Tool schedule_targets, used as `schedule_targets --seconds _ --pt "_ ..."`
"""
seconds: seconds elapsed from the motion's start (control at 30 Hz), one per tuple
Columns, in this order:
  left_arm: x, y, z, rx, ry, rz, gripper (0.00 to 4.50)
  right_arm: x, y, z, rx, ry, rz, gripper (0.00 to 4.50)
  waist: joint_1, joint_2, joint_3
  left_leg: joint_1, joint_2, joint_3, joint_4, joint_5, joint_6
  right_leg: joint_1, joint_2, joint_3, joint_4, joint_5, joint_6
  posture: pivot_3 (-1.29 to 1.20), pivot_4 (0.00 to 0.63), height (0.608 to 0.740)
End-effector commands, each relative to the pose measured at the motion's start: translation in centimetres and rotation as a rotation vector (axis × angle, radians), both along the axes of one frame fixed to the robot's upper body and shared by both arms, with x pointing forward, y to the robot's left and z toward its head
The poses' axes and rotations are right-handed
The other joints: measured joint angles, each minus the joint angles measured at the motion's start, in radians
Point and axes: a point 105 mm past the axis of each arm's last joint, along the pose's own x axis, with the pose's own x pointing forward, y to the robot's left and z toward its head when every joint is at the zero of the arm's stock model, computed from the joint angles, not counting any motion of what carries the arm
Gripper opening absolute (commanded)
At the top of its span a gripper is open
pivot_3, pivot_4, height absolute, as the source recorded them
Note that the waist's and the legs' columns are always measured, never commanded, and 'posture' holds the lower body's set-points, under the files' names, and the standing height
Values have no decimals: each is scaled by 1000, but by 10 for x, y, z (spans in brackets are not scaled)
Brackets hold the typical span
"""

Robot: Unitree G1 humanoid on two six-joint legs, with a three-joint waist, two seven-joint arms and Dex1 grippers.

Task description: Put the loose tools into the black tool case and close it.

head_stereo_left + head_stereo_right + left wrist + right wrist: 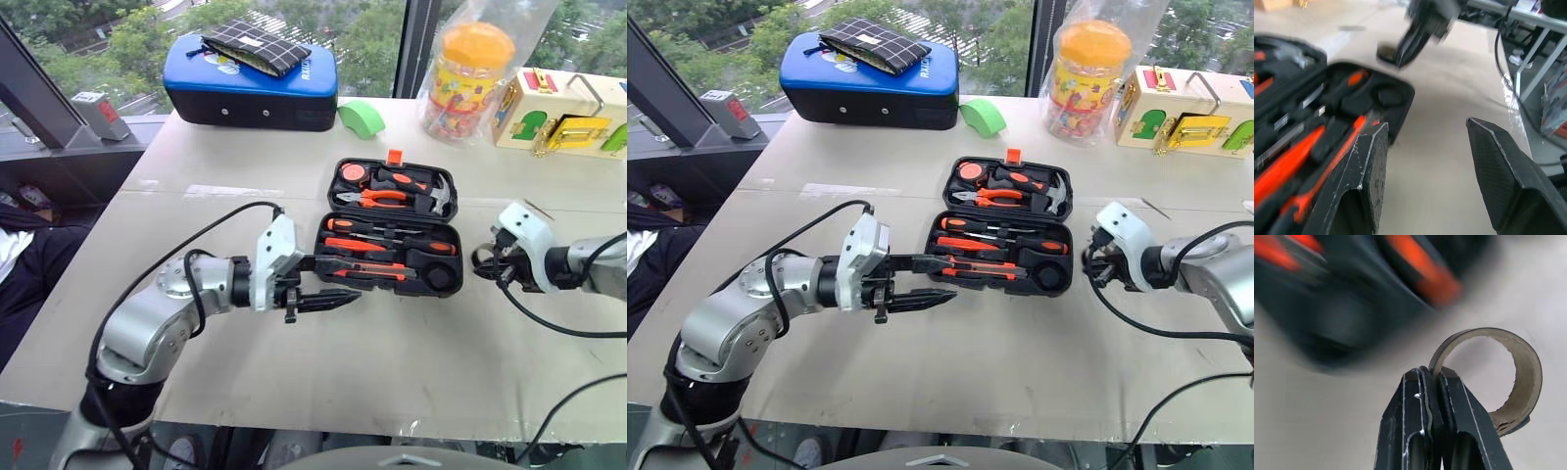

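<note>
Nearest me, my left gripper (328, 299) hangs just off the front edge of the case (388, 235), fingers spread apart with nothing between them, pointing across toward my right. In its wrist view the case's near corner sits right beside one finger (1359, 183), so this arm is the closer one to the lid hinge line and the front rim.

Off to the right, my right gripper (487, 266) is pressed together on the wall of the tape ring (1501, 377); the ring hangs to one side of the fingertips, pinched through its rim, hollow open to the camera. It is lifted beside the case's right end, just apart from it.

The case lies open, long axis running left to right, lower half toward me holding screwdrivers (377, 240) and knife (367, 266), lid half beyond with pliers (377, 199) and hammer (431, 191). The round recess (441, 277) at the lower half's right end looks to me like the ring's seat, and it lies left of the right gripper. I judge the right arm has only a short reach leftward and down to drop it.

Farther back stand a blue case (250, 88), a green piece (362, 119) and a jar (470, 73).
</note>
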Motion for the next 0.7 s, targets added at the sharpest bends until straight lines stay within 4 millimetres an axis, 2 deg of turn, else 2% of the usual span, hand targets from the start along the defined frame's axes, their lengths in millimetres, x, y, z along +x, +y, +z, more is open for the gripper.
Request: schedule_targets --seconds 0.03,0.17,0.67,0.7 --pt "-10 4 10 -7 -62 -26 2557 -16 31 8 2 1 121 14 1 -1 -1 0 0 0 0 0 0 0 -1 0 0 0 0 0 150 740" --pt "-13 6 4 12 -71 -35 2557 -9 43 -6 -10 26 116 14 7 -1 0 0 0 -1 0 0 0 0 -3 -1 0 0 0 0 150 740" --pt "-16 4 0 11 -88 1 2557 -10 36 -42 -79 158 150 14 4 -2 0 -1 -2 -1 -2 0 0 0 -6 -3 -3 0 0 0 150 740" --pt "-16 4 -1 15 -87 5 2557 -9 34 -43 -79 159 151 578 4 -2 0 -1 -2 -1 -2 0 0 0 -6 -3 -3 0 0 0 150 740"
